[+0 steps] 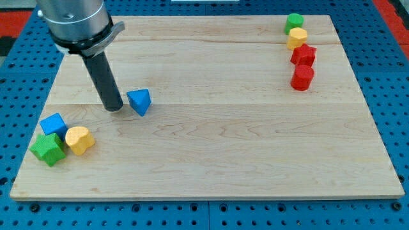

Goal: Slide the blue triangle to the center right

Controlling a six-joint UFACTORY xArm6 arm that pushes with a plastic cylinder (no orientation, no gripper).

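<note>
The blue triangle (pixel 139 101) lies on the wooden board (pixel 211 140) in its left part, a little above mid-height. My tip (pixel 113 108) rests on the board just left of the blue triangle, with a small gap or light contact; I cannot tell which. The rod rises from it up and to the left to the grey arm body at the view's top left.
A blue cube (pixel 54 124), a green block (pixel 48 149) and a yellow block (pixel 79 140) cluster at the lower left. At the upper right a green block (pixel 294 21), a yellow block (pixel 296 38), a red block (pixel 304 55) and another red block (pixel 301 77) form a column.
</note>
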